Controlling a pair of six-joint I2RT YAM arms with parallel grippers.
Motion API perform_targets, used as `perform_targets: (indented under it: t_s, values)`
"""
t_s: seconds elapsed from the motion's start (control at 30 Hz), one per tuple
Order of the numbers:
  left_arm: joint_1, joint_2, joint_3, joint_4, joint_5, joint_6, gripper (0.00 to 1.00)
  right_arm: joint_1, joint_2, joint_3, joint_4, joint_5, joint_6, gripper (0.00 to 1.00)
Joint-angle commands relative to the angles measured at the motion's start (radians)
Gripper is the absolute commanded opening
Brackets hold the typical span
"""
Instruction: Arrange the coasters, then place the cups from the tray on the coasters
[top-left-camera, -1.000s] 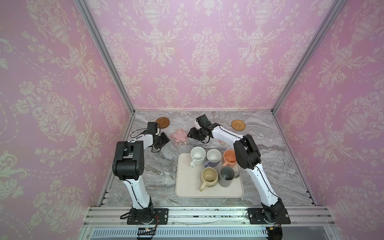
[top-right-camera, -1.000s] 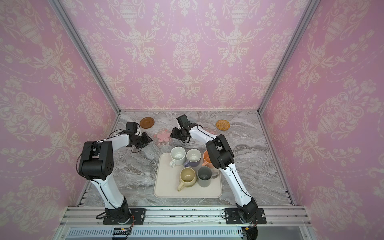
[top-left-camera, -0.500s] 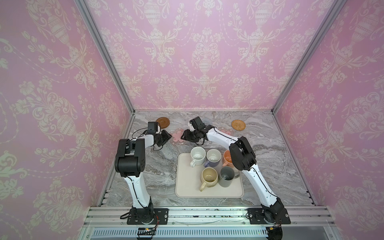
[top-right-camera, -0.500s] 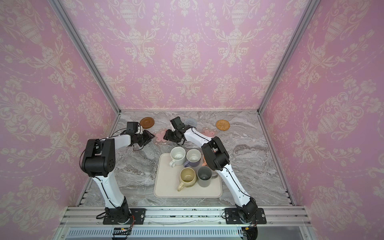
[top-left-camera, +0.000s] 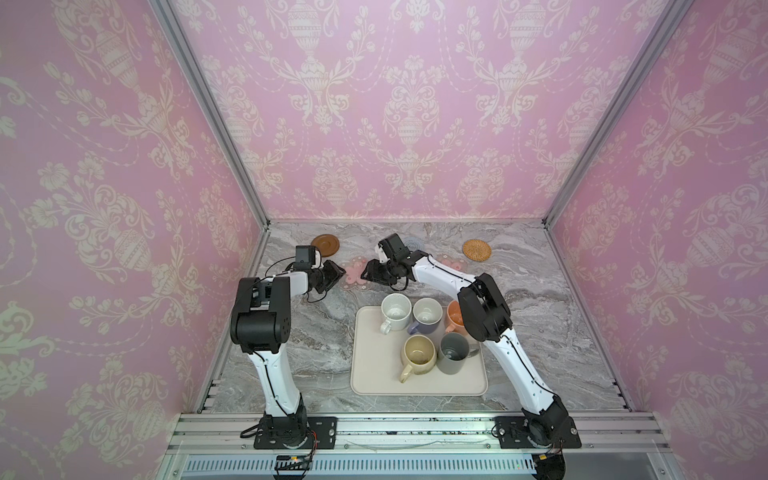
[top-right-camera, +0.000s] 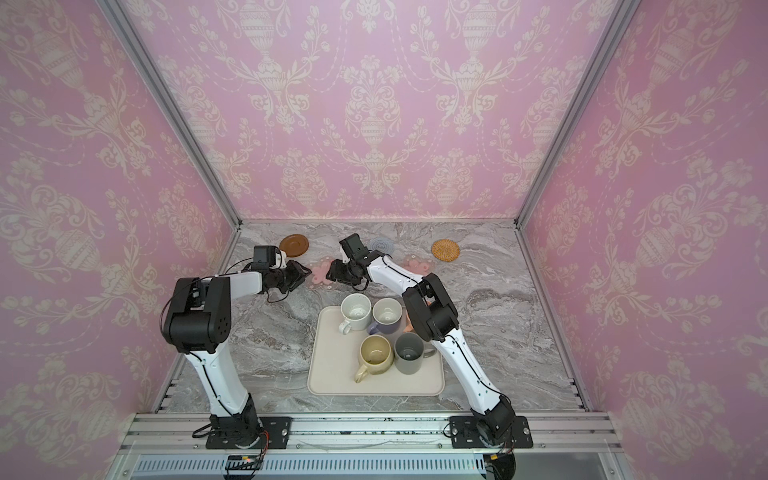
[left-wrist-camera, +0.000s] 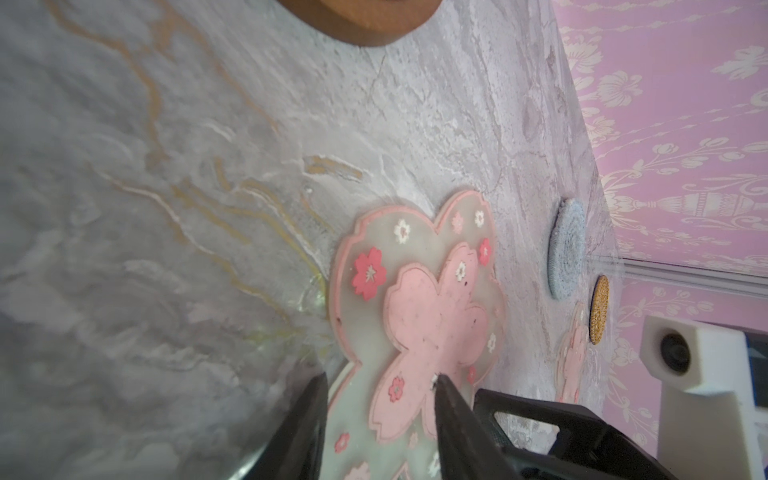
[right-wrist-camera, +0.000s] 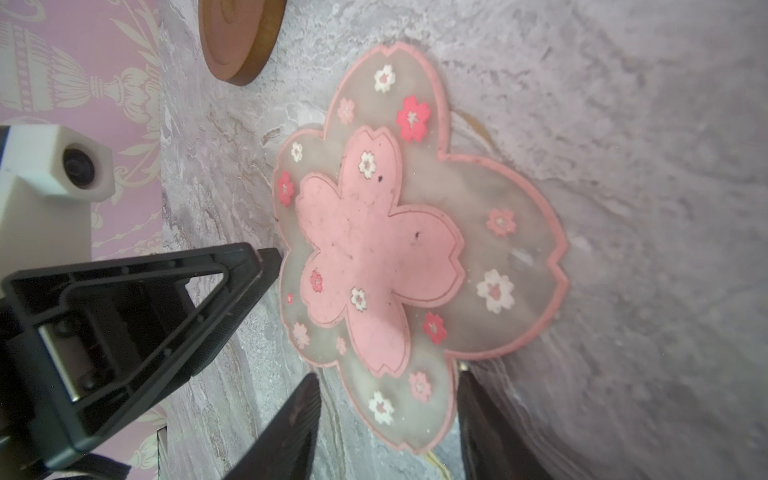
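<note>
A pink flower-shaped coaster (top-left-camera: 353, 277) (left-wrist-camera: 419, 299) (right-wrist-camera: 374, 249) lies flat on the marble, with a gripper at each side. My left gripper (top-left-camera: 337, 273) (left-wrist-camera: 380, 380) is open, its fingers astride one petal. My right gripper (top-left-camera: 366, 274) (right-wrist-camera: 386, 380) is open too, straddling the opposite petal. The wooden disc (top-left-camera: 325, 243), the crocheted round (top-left-camera: 416, 242), the rattan disc (top-left-camera: 476, 249) and a second pink flower (top-left-camera: 452, 264) lie along the back. On the tray (top-left-camera: 374, 374) stand the white (top-left-camera: 395, 309), lavender (top-left-camera: 427, 313), peach (top-left-camera: 454, 316), cream-yellow (top-left-camera: 419, 353) and grey (top-left-camera: 453, 352) cups.
The right arm's elbow (top-left-camera: 482, 307) hangs over the tray's far right corner and hides part of the peach cup. Pink patterned walls close in the table on three sides. Bare marble (top-left-camera: 307, 357) lies left of the tray.
My right gripper has swung left to the flower coaster's right side. My left gripper has edged right up to its left side. The coaster itself has stayed put.
</note>
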Motion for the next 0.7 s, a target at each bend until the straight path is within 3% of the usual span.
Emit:
perform_targets:
  t_s: [0.0, 0.67]
  values:
    - [0.000, 0.003, -0.050, -0.109, 0.020, 0.025, 0.45, 0.028, 0.044, 0.019, -0.052, -0.010, 0.015, 0.54]
    - [0.018, -0.139, -0.123, -0.238, -0.038, 0.104, 0.45, 0.122, 0.082, 0.067, -0.047, -0.075, 0.038, 0.54]
